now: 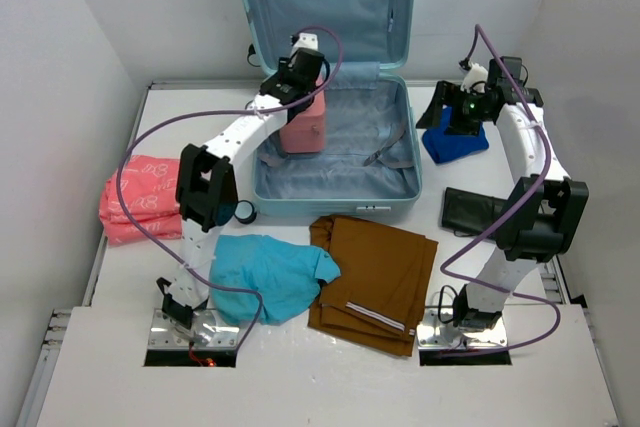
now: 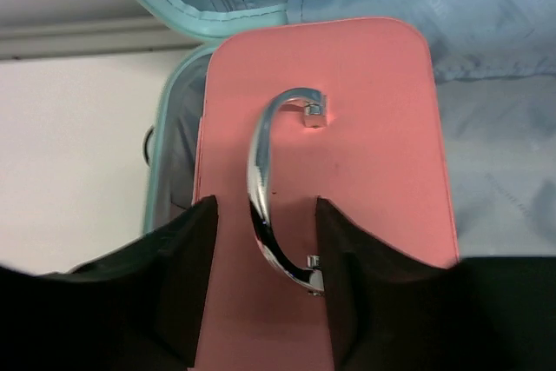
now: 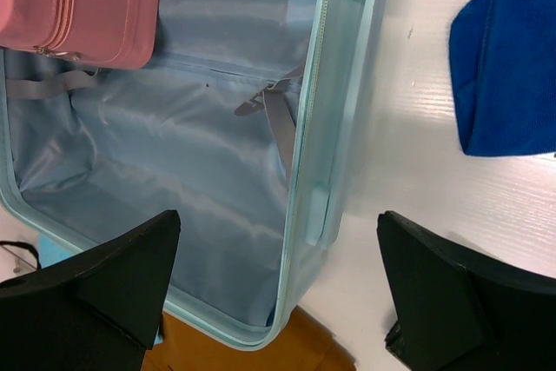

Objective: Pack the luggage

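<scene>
Straddling the curved chrome handle (image 2: 259,171) of the small pink box-shaped case (image 2: 373,110), our left tool (image 2: 265,206) stands partly open. We see a gap between each finger and the handle, so it grips nothing. That case stands upright directly beneath the tool, inside the large pale aqua-blue hard-shell suitcase (image 1: 300,209), which lies open on the white surface (image 3: 417,180). Our right tool (image 3: 278,223) is spread wide and empty. Below it runs the suitcase's side rim, and a folded dark blue cloth (image 3: 508,67) lies on the surface ahead of its right-hand finger.
</scene>
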Controlling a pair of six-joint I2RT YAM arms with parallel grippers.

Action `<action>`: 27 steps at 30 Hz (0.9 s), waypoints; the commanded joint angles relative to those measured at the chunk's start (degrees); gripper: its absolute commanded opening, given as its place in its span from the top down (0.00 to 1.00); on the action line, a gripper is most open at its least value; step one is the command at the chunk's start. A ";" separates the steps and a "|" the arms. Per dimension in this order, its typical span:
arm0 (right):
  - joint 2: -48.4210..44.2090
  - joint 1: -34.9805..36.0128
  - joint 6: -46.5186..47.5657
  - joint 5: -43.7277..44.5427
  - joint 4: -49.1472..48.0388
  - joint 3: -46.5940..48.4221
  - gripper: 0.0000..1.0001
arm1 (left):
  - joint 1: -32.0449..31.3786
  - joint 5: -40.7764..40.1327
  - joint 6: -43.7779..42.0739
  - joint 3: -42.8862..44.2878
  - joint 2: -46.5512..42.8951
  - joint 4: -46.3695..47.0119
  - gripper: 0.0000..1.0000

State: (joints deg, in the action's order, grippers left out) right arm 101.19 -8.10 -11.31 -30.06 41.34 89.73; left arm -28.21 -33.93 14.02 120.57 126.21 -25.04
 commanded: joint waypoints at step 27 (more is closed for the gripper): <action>-0.03 0.54 1.64 -1.31 0.67 1.67 0.12 | 9.39 38.03 9.13 -8.60 -11.09 15.63 1.00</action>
State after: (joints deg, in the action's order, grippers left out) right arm 101.25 -8.03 -10.31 -30.44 42.52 89.73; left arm -23.03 -5.87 14.46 111.48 113.16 -11.40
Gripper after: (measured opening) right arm 0.883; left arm 0.007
